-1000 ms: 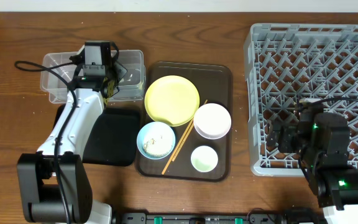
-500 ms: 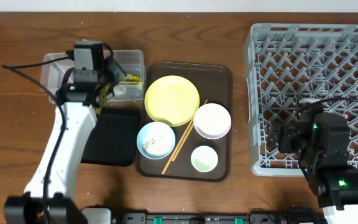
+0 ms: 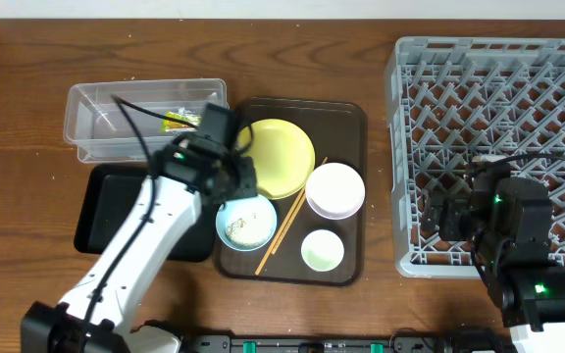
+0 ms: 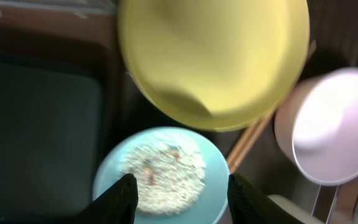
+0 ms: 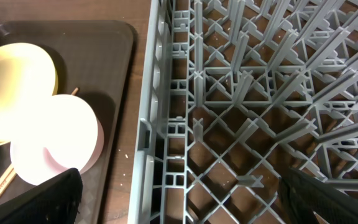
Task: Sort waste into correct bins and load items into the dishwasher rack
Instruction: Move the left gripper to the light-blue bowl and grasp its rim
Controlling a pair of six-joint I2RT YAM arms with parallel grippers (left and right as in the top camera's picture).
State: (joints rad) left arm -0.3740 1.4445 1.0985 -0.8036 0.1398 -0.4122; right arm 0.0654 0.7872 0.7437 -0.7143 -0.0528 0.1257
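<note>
Wooden table (image 3: 27, 69) carried all items. Dishwasher rack (image 3: 396, 147) stood at the right and appeared unloaded. The brown serving tray (image 3: 346, 118) lay centrally, with the black tray (image 3: 101, 211) and clear tub (image 3: 86, 108) to its left. The yellow plate (image 3: 278, 152) sat at the serving tray's far end.

The light blue bowl (image 3: 246, 224) sat just nearside of the plate and held the rice crumbs (image 4: 166, 171). The left gripper (image 4: 181, 182) hung by this bowl's far rim. Its jaws were spread and grasped nothing, and the crumb heap lay below and slightly nearside of the fingers. A round bowl offers no preferred axis, so in my judgement a straight descent onto its rim suffices. The black tray was the nearer bin.

The right gripper (image 5: 179, 180) was parted, empty and well apart over the rack's left edge. The left arm was clearly nearer. The wrapper (image 3: 179, 121) lay in the tub.
</note>
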